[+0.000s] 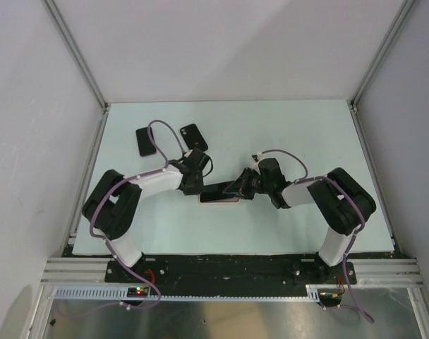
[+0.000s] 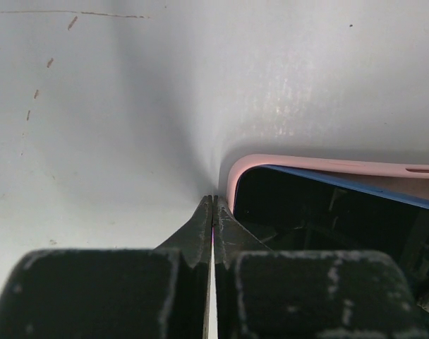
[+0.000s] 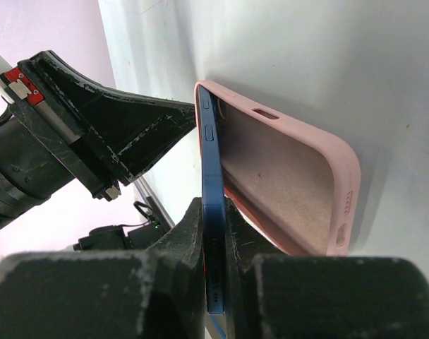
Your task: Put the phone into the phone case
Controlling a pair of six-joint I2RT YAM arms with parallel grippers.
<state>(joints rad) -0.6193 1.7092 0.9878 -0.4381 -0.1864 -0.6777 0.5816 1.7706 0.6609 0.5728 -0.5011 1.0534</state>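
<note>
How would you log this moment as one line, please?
right gripper: shut on phone | phone: tilted, one edge in pink case, not seated | left gripper: shut, tips at case corner

No legible text, brand, number or sign was found in any view. A small red-and-white tag (image 3: pixel 17 80) on the left gripper (image 3: pixel 192 113) was seen in the right wrist view, but no characters on it could be made out.

Phone (image 3: pixel 213 183) end behind fingers (image 3: pixel 183 244)
</note>
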